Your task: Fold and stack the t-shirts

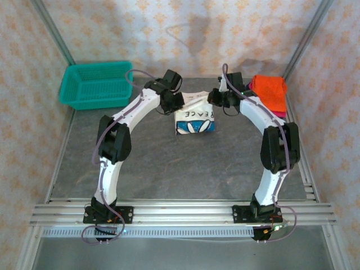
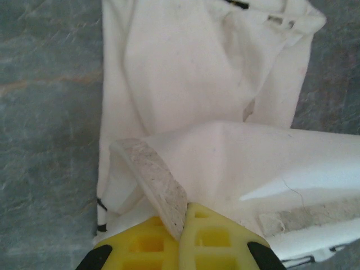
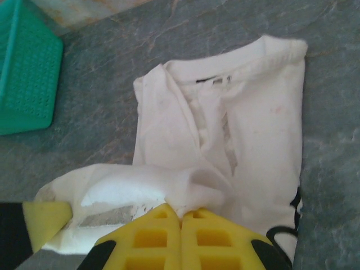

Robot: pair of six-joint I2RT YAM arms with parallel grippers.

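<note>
Currently we're mid-fold on the white cloth t-shirt with black lettering (image 1: 194, 119), which lies at the far middle of the grey stone-look table (image 1: 169, 169) between both arms. Our left gripper (image 2: 184, 220) is clamped tight on a hem edge of it, and the right gripper (image 3: 181, 216) is clamped on a bunched fold of the same shirt. A folded orange cloth shirt (image 1: 269, 90) already sits on a pink cloth shirt (image 1: 279, 114) at the far right corner, so we reckon what's left is finishing this fold and stacking it there; the teal plastic mesh basket (image 1: 95, 84) is far left, well apart
</note>
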